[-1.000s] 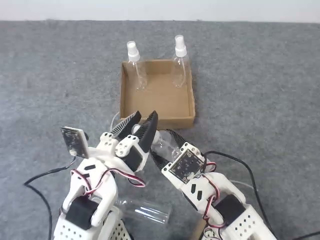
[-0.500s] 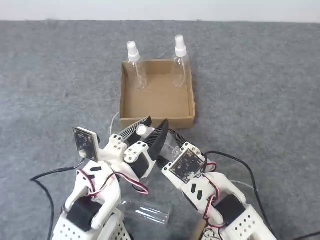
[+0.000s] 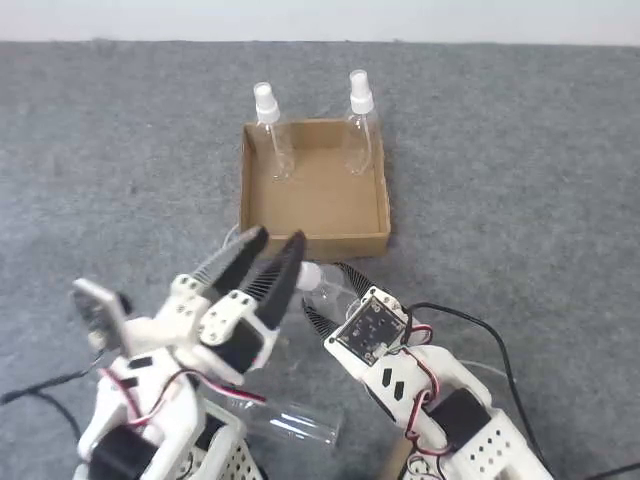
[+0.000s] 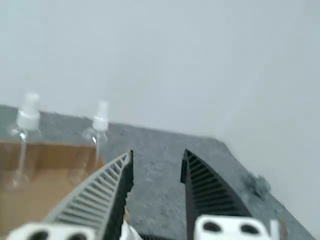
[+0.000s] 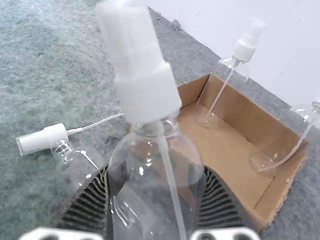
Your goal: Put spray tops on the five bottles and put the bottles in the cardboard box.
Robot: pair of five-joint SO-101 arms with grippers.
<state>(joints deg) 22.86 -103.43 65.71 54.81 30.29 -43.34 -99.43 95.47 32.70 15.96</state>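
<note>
Right wrist view: spray-topped bottle (image 5: 150, 145) sits clamped inside the right end effector (image 5: 156, 180).

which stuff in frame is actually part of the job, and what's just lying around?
Job:
box
capped bottles standing in it
held bottle, top on, in right claw
loose spray top
uncapped bottle beside it
lying bottle between the arms
left claw, open

Just there:
mat
wall
</note>
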